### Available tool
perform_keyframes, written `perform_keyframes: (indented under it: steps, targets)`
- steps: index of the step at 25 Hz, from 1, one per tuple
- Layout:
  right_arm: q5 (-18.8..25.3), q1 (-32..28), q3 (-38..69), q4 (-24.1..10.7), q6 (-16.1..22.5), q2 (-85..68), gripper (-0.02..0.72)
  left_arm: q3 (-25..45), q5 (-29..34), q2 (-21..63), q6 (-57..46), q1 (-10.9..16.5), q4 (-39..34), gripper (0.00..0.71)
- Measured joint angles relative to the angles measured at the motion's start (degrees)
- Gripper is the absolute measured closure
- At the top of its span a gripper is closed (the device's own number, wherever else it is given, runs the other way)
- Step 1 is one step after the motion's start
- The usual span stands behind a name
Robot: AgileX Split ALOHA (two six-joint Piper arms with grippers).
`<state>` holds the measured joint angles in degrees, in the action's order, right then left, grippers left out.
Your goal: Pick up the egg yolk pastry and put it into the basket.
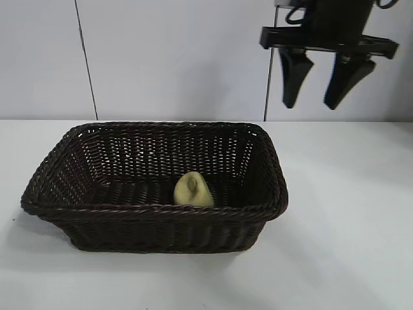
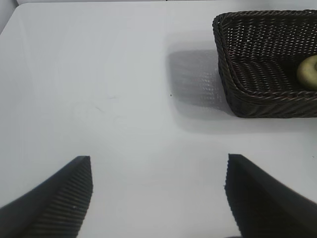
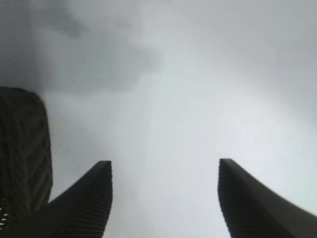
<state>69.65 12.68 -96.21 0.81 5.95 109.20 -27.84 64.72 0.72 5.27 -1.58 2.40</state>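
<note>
The egg yolk pastry [image 1: 193,190], a small pale yellow lump with a brownish nub, lies on the floor of the dark brown wicker basket [image 1: 155,212], near its front wall. In the left wrist view the pastry [image 2: 308,71] shows at the edge, inside the basket [image 2: 233,79]. My right gripper [image 1: 312,104] hangs high above the table, behind and to the right of the basket, open and empty. In its own view the right gripper [image 3: 165,169] looks down on bare table, with a corner of the basket [image 3: 22,148] beside it. My left gripper [image 2: 159,163] is open over bare table, apart from the basket.
The white table [image 1: 348,194] stretches around the basket on all sides. A pale wall [image 1: 168,58] with dark vertical seams stands behind it.
</note>
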Motion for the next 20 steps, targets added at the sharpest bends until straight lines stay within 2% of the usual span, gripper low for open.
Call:
perform_keyframes:
  steps: [4, 9, 16, 20]
  targets:
    - [0.28, -5.38, 0.0, -1.17, 0.05, 0.0, 0.251, 0.0, 0.0, 0.0, 0.0, 0.0, 0.0, 0.169]
    - [0.35, -8.6, 0.0, -1.34, -1.1, -0.13, 0.251, 0.0, 0.0, 0.0, 0.0, 0.0, 0.0, 0.169]
    - [0.41, -9.09, 0.74, -1.4, -2.16, -3.78, 0.251, 0.0, 0.0, 0.0, 0.0, 0.0, 0.0, 0.169]
    - [0.46, -9.09, 7.59, -1.45, -2.7, -11.66, 0.251, 0.0, 0.0, 0.0, 0.0, 0.0, 0.0, 0.169]
